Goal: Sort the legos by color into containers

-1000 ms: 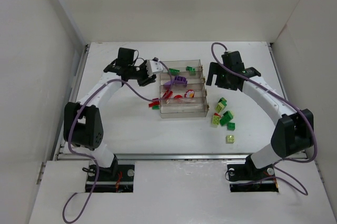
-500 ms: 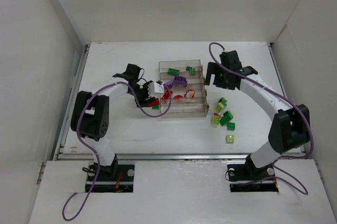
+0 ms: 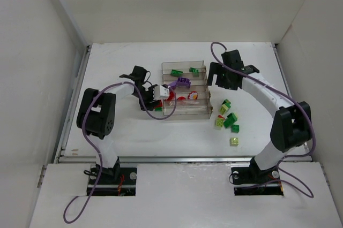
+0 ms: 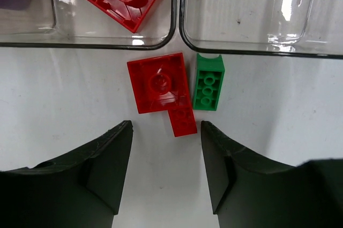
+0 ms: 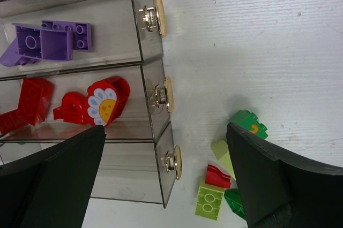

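Note:
The clear tray holds dark green legos in its far row, purple ones in the second and red ones in the third. My left gripper is open and empty at the tray's left end. In the left wrist view its jaws stand wide just short of two red bricks and a green brick lying on the table outside the tray wall. My right gripper is open and empty by the tray's right end.
Loose green, lime and red legos lie on the table right of the tray, with one lime brick nearer. The right wrist view shows them beside the tray's gold knobs. White walls enclose the table.
My left gripper swung from the tray's far left corner toward me, down along its left end, to the red bricks. My right gripper shifted slightly left.

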